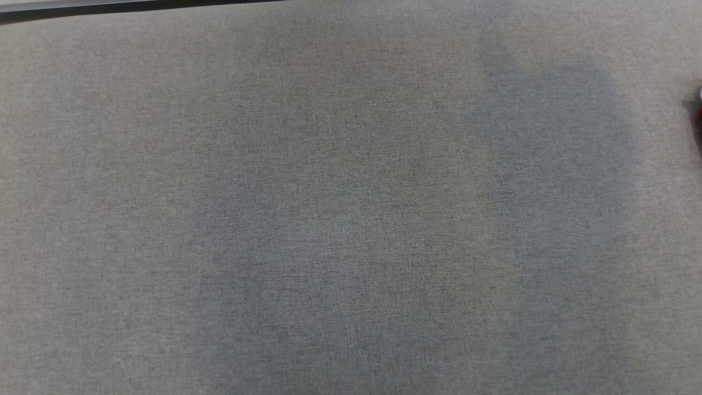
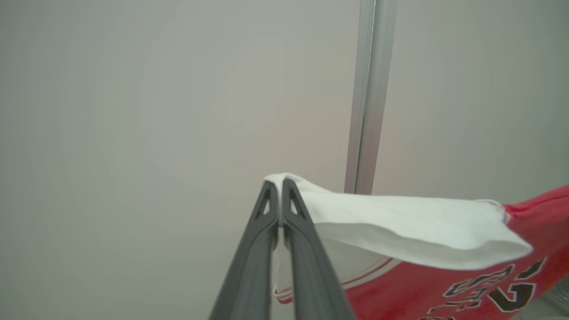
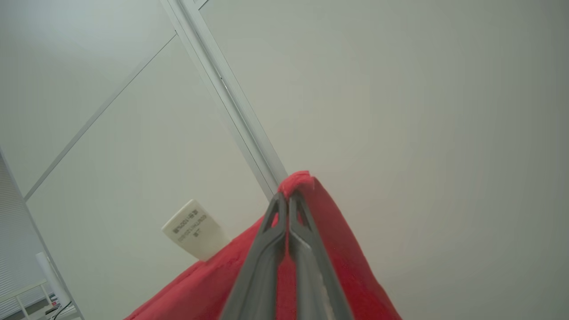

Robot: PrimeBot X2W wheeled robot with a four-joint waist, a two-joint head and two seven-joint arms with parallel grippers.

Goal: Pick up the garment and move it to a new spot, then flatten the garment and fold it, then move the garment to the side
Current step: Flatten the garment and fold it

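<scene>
Judged light and limp, the garment (image 2: 444, 289) is pinched at its white edge by the closed left hand (image 2: 280, 184) and at a red fold by the closed right hand (image 3: 288, 198).

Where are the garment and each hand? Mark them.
garment (image 2: 422, 226): left wrist view, on its white part.
left hand (image 2: 279, 183): left wrist view, between its fingertips.
right hand (image 3: 288, 195): right wrist view, between its fingertips.

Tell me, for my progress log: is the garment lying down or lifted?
Lifted: the garment hangs pinched by the left claw and right claw, wall behind.
</scene>
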